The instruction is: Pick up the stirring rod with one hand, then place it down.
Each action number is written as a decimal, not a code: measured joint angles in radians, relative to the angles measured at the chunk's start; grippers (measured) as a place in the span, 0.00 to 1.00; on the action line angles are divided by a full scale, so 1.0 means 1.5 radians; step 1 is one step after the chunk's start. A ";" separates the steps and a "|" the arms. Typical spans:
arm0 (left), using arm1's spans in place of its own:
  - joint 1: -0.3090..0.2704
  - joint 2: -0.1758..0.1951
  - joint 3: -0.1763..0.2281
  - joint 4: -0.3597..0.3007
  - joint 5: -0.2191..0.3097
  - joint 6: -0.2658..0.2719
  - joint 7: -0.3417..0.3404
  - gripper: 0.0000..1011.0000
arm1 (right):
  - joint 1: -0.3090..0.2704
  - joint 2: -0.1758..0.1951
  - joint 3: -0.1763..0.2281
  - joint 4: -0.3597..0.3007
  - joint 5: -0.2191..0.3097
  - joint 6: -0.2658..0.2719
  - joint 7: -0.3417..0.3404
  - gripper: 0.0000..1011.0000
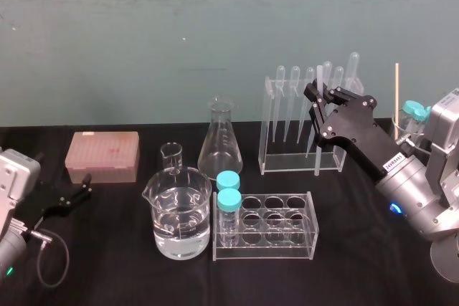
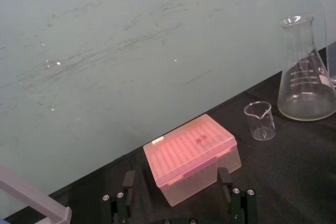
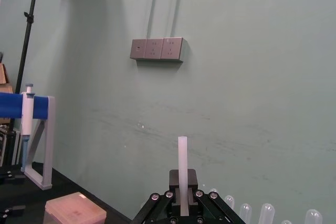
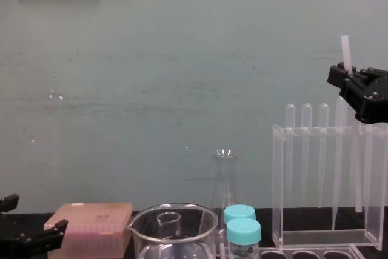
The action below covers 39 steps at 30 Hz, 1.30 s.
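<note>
The stirring rod is a whitish, straight stick standing upright between the fingers of my right gripper, which is shut on it. In the chest view its blunt top pokes above the right gripper, and the lower part hangs down in front of the clear pipette rack. From the head, the right gripper hovers over that rack's right half with the stirring rod in it. My left gripper rests open at the table's left edge, near the pink box.
A pink tip box, a small beaker, a conical flask and a water-filled beaker stand left of centre. A clear tube rack holds two blue-capped tubes. Several bulb-topped pipettes hang in the pipette rack.
</note>
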 joint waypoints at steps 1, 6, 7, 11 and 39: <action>0.000 0.000 0.000 0.000 0.000 0.000 0.000 0.99 | 0.000 0.000 0.000 0.000 0.000 0.000 0.000 0.07; 0.000 0.000 0.000 0.000 0.000 0.000 0.000 0.99 | 0.000 0.000 0.000 0.000 0.000 0.000 0.000 0.07; 0.000 0.000 0.000 0.000 0.000 0.000 0.000 0.99 | 0.000 0.000 0.000 0.000 0.000 0.000 0.000 0.07; 0.000 0.000 0.000 0.000 0.000 0.000 0.000 0.99 | 0.000 0.000 0.000 0.000 0.000 0.000 0.000 0.07; 0.000 0.000 0.000 0.000 0.000 0.000 0.000 0.99 | 0.000 0.000 0.000 0.000 0.000 0.000 0.000 0.07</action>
